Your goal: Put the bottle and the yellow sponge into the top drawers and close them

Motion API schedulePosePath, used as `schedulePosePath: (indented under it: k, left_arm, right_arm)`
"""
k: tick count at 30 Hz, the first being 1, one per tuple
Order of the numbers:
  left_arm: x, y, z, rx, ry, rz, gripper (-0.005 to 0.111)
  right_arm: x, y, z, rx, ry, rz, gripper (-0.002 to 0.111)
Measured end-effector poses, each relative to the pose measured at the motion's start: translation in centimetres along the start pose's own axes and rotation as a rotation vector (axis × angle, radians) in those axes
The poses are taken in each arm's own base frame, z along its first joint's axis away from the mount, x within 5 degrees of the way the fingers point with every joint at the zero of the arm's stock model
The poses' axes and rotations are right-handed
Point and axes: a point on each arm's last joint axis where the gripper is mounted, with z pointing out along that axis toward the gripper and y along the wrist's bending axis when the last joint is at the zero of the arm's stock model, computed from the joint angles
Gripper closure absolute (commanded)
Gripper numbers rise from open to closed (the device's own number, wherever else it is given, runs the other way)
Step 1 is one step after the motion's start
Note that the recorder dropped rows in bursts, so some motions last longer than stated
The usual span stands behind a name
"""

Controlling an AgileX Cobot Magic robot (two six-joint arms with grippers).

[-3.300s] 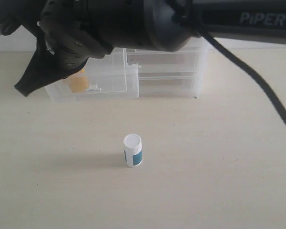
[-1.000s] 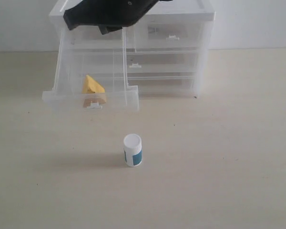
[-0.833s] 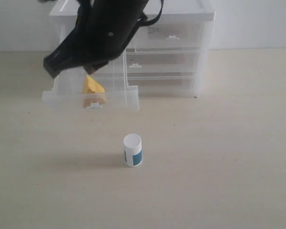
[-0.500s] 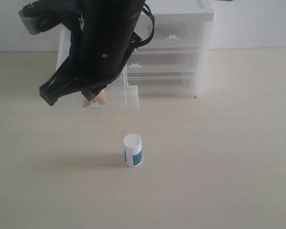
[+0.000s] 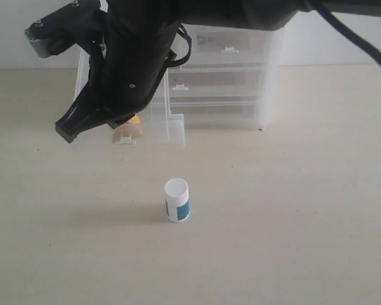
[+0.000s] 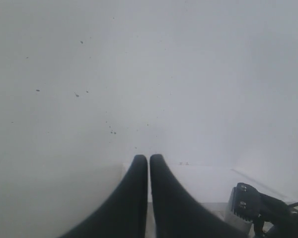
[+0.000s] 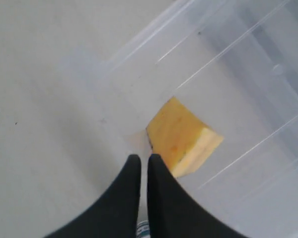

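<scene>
Right pincer point(image 5: 66, 132) reaches across from the right side and hangs over the front left corner of the pulled-out top left drawer point(image 5: 153, 136). From outside I cannot tell how its jaws stand. The yellow sponge point(image 5: 134, 119) peeks out from under my arm, inside that drawer. The bottle point(image 5: 176, 200) stands upright on the table point(image 5: 292, 210), well clear of the drawer front, nearer the camera and to the right of my fingertips. The top right drawer point(image 5: 225, 39) is shut.

On my left wrist view, the left pincer point(image 6: 149, 157) is pressed together on nothing and faces a bare white wall point(image 6: 139, 74), with the drawer cabinet and my other arm in sight at the bottom.

On my right wrist view, the fingers are closed and empty, and the sponge point(image 7: 185, 137) lies loose on the drawer floor just beside their tips. Only this view shows that.

I judge my right arm the nearer one for fetching the bottle.
</scene>
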Motion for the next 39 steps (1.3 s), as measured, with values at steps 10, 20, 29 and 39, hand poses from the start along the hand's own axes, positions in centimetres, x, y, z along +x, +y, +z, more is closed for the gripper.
schedulePosePath:
  k: [10,20,29,39]
  left_arm:
    - [0.0,0.0,0.0,0.0,0.0,0.0,0.103]
    - [0.0,0.0,0.0,0.0,0.0,0.0,0.103]
    - [0.0,0.0,0.0,0.0,0.0,0.0,0.103]
    - [0.0,0.0,0.0,0.0,0.0,0.0,0.103]
  right_arm:
    - [-0.1,-3.2,0.4,0.062,-0.042,0.058,0.103]
    - [-0.6,-3.6,-3.9,0.107,-0.103,0.152,0.059]
    - [-0.1,-3.4,-1.7,0.126,-0.047,0.174,0.028]
    - [0.2,-3.4,1.5,0.134,-0.015,0.1,0.069]
